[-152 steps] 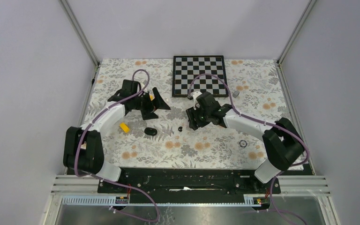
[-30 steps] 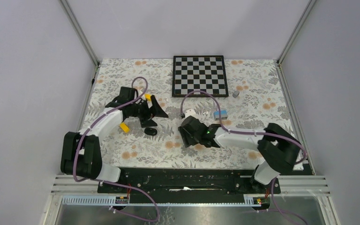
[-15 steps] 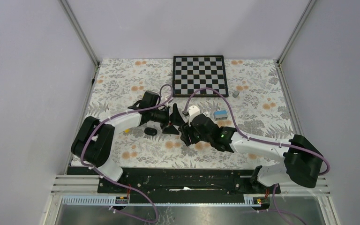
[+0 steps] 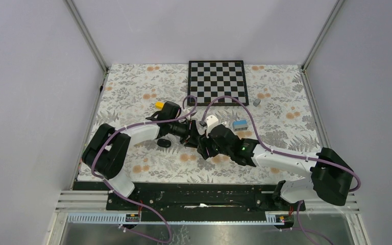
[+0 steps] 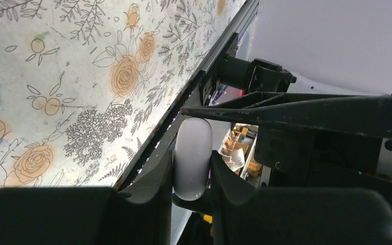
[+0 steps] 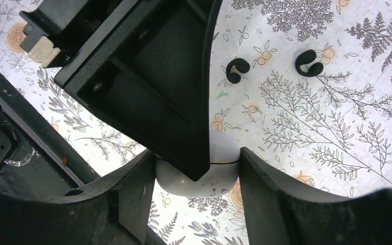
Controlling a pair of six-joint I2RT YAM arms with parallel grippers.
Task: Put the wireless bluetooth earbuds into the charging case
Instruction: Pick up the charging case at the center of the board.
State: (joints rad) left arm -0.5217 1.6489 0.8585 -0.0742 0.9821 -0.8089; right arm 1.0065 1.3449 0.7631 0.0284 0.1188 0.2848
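- Fingers (image 5: 150,191): two, dark, matt, out of focus, filling the lower edge; tips rising on either side of a narrow gap.
- Charging case (image 5: 193,153): white, smooth, rounded, seen edge-on; lodged upright in that gap, pressed from both sides, upper end standing clear above the fingertips.
- Black tapered bar (image 5: 296,109): just above the case, point toward the left, running off to the right of the fingers; contact with the case unclear.
- Bench (image 5: 81,76): beyond and left of the fingers; pale cover printed with orange roses and grey ferns.
- Black rail (image 5: 226,43): along the bench edge, slanting up and away from behind the case.
- Wall (image 5: 326,35): plain lilac-grey, far beyond, right of the fingers.
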